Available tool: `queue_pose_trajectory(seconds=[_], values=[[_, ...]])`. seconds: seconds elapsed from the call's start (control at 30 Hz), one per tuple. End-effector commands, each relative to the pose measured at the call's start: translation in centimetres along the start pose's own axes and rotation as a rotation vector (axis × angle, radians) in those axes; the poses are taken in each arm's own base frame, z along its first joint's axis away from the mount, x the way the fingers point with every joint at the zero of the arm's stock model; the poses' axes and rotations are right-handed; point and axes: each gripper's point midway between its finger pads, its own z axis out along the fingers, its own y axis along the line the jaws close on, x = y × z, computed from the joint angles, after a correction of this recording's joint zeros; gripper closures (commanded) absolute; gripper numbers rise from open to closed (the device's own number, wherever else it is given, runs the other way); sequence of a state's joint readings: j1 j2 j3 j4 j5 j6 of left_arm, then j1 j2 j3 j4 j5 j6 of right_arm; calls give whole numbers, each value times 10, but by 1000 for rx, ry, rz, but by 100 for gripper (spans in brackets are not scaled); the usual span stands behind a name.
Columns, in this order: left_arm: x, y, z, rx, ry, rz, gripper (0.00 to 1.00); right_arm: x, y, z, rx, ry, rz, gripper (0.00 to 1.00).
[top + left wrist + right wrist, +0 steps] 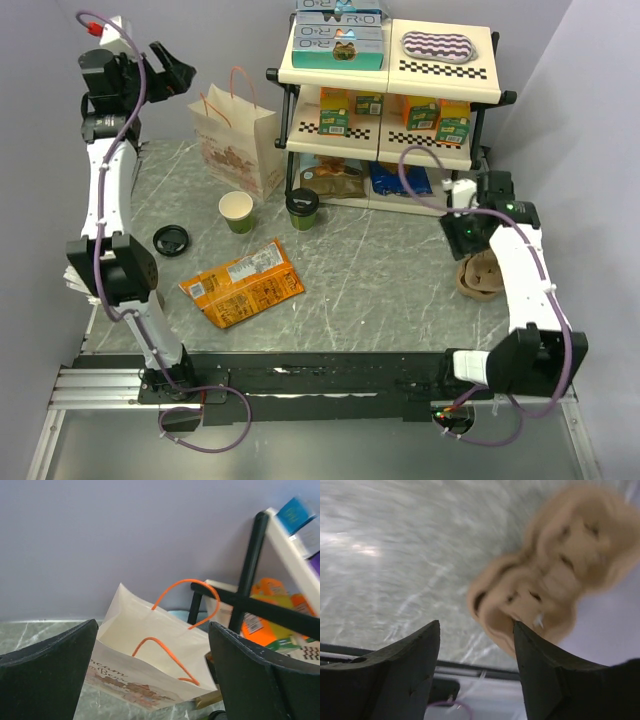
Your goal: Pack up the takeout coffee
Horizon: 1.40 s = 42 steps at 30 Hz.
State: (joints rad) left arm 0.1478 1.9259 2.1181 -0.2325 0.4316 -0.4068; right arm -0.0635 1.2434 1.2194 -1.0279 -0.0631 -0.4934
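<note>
The takeout coffee, a small dark green cup with a black lid, stands on the table in front of the shelf rack's lowest level. Left of it stands the white paper bag, upright with its mouth open and its orange handles up. My left gripper hangs high at the back left, above and left of the bag. It is open and holds nothing. In the left wrist view the bag shows between the open gripper's fingers. My right gripper is at the right, far from the cup; its fingers stand apart around nothing.
A lidless green cup stands left of the coffee, with a loose black lid further left. An orange snack packet lies mid-table. A brown pulp cup carrier lies by the right gripper. The stocked shelf rack fills the back.
</note>
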Motion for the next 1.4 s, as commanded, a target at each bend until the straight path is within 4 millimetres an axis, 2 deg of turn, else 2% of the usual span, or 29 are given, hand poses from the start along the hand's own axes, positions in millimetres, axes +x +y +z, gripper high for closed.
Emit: queue_pose_trajectory(seconds=[0.0,0.17,0.33,0.53,0.87,1.13,1.37], values=[[-45,-36,-30,75,-98,-11,1,30,-52,2,180,122,253,36],[-42,-41,-36,90,-78,-43,1,27,-80,15,201,166,319,39],[-40,-39,-38,96,-67,-62,1,20,-92,28,209,188,330,39],[-41,-35,-42,84,-66,-62,1,25,-103,45,250,245,351,38],[-34,-30,-44,77,-48,-78,1,35,-110,64,278,327,371,41],[-36,-27,-46,78,-50,-93,1,48,-106,68,295,372,381,43],[-40,-30,-49,86,-59,-90,1,47,-111,78,301,384,382,43]])
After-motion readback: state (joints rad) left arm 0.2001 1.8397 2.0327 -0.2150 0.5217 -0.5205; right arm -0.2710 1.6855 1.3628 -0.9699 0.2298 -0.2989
